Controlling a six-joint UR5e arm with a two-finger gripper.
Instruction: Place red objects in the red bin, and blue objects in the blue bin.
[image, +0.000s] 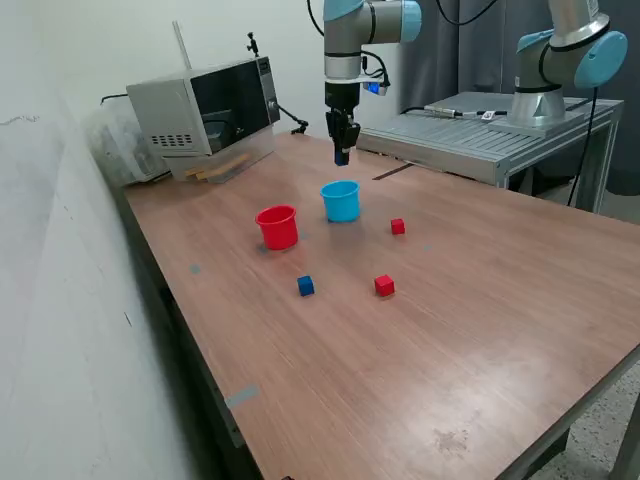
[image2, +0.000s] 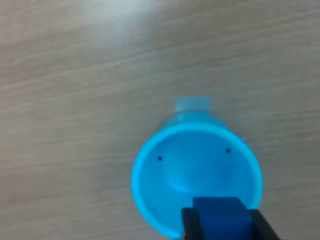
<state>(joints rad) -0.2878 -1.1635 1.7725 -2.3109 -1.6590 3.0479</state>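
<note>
Gripper (image: 342, 155) clamped on blue cube (image2: 222, 218), high above table. Blue cup (image: 340, 200) directly below, mouth up (empty in wrist view). Straight release should land it.

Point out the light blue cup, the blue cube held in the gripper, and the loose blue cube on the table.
Round light blue plastic cup (image2: 195, 165), wrist view, inside floor.
Small dark blue cube in the gripper (image2: 222, 220), wrist view, top face.
Loose small dark blue cube (image: 305, 286), exterior view, front face.
</note>
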